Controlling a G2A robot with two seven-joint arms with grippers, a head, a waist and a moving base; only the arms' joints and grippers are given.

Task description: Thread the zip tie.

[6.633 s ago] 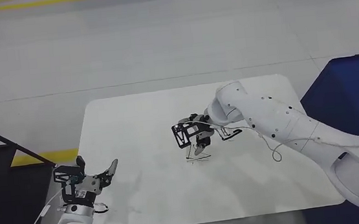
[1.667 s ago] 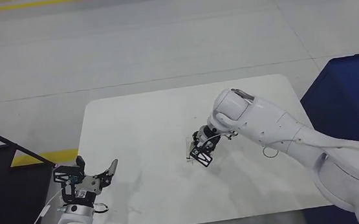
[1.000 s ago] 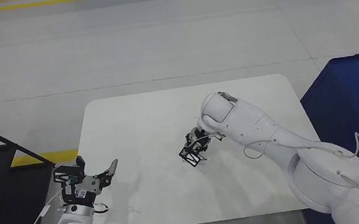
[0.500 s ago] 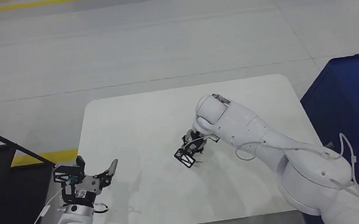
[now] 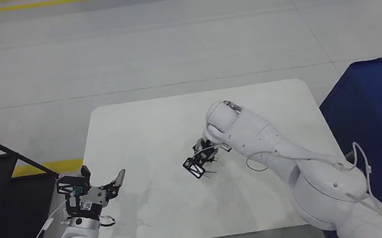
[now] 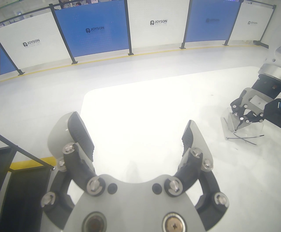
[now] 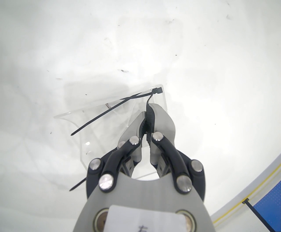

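A black zip tie (image 7: 153, 91) lies at a clear acrylic holder (image 7: 70, 115) near the middle of the white table (image 5: 143, 123). My right gripper (image 7: 147, 109) points down at the holder and is shut on the tie's strap just behind its head. A long black strand (image 7: 105, 113) runs slantwise across the holder, and a tail end (image 7: 75, 186) sticks out behind the gripper. In the left wrist view, the right gripper (image 6: 238, 128) stands over crossed black strands (image 6: 241, 138). My left gripper (image 6: 131, 125) is open and holds nothing, at the table's near left corner (image 5: 104, 185).
The table's left edge and a dark frame (image 5: 1, 154) lie beside the left arm. A blue surface (image 5: 376, 101) borders the table on the right. Fence panels (image 6: 92, 28) stand far behind across the floor.
The right gripper closed on the zip tie and shifted a little to the left over the holder while its arm swung round. The left arm has not moved.
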